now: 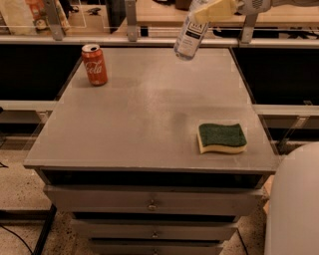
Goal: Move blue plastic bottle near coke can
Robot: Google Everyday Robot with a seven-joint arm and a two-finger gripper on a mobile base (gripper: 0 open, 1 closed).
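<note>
The short red coke can (94,64), a smooth metal cylinder with a silver top and white Coca-Cola script running across its side, stands upright near the far left corner of the matte grey worktop (149,114). The blue plastic bottle (191,32), a clear cylinder whose white label carries dark print too small to read, hangs tilted in the air above the far edge, right of centre and well apart from the can, with the cream-coloured gripper (215,9) closed around its upper part. A rectangular sponge (222,138), coarse green on top and soft yellow beneath, lies flat near the front right corner.
</note>
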